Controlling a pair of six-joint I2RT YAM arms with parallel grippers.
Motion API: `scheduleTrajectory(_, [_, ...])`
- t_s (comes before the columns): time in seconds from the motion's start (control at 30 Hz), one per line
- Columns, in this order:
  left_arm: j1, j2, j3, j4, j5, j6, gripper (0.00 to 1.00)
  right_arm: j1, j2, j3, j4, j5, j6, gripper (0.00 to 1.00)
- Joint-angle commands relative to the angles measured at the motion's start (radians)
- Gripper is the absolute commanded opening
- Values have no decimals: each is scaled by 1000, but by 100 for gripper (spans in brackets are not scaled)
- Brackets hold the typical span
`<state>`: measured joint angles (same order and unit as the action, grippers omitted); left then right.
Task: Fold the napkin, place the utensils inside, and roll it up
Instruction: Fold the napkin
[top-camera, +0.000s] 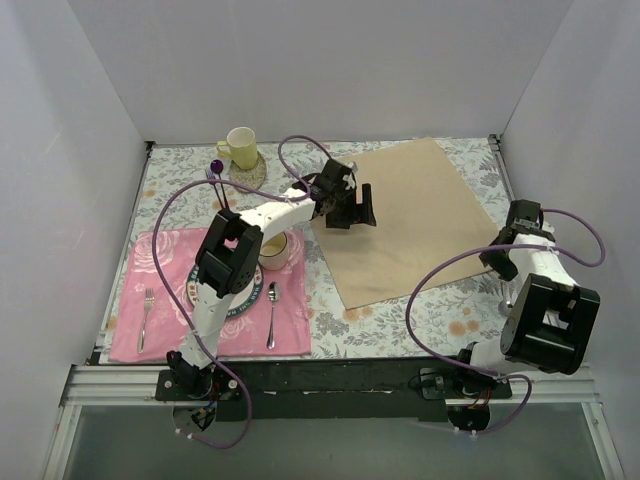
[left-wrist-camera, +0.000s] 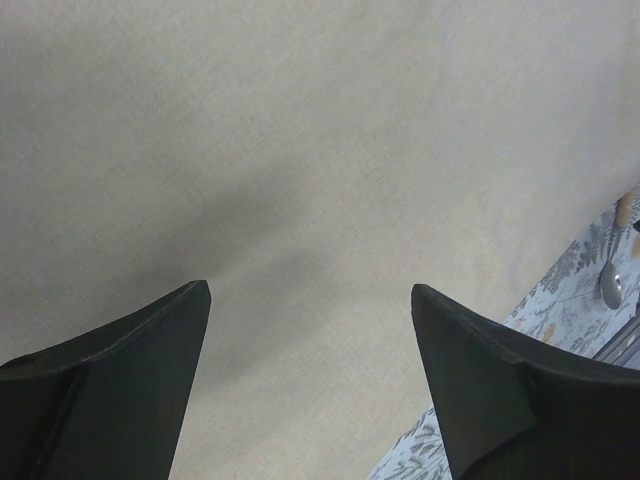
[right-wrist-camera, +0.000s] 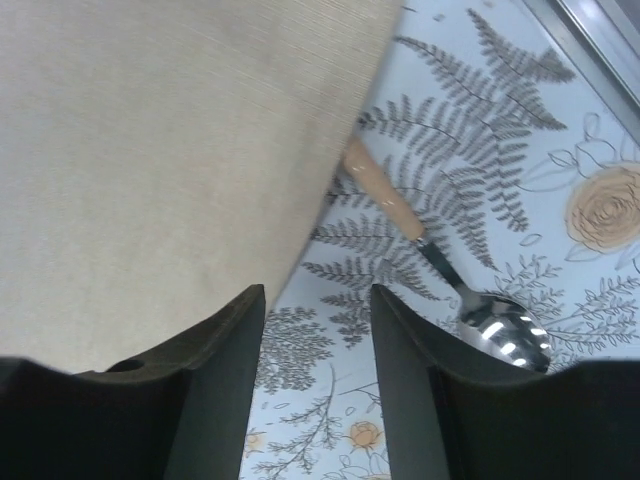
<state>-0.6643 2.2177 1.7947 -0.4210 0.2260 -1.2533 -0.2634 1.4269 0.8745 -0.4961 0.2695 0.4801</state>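
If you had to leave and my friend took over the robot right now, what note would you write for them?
Left gripper: open, empty, hovering over the napkin.
Right gripper: open, empty, low beside the napkin's right-hand edge.
Napkin: spread flat on the floral tablecloth, not folded yet.
Spoon: lying on the tablecloth by that edge, the end of its handle seemingly tucked under the napkin.
Done: nothing yet.
Left: fold the napkin, lay the utensils inside, roll it up.
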Motion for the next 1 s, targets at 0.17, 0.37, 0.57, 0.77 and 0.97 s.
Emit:
scheduleTrajectory(0.17, [-17,-157,-80,7,68,-15,81,-135,-8,-55,83,13,-17,50])
scheduleTrajectory(0.37, [-17,-170,-66,-7,39,-8,81,-165,35,-55,119,-23,-60,50])
scheduleTrajectory(0.57, [-17,-165,-28,-16,52,-11,81,-174,98,-29,128,-59,-109,43])
scheduleTrajectory(0.77, [-17,-179,-6,-28,35,2,81,-174,133,-31,99,-29,-120,42])
scheduleTrajectory(0.97, [-17,-194,-4,-36,39,8,82,-201,72,-87,53,11,-86,38])
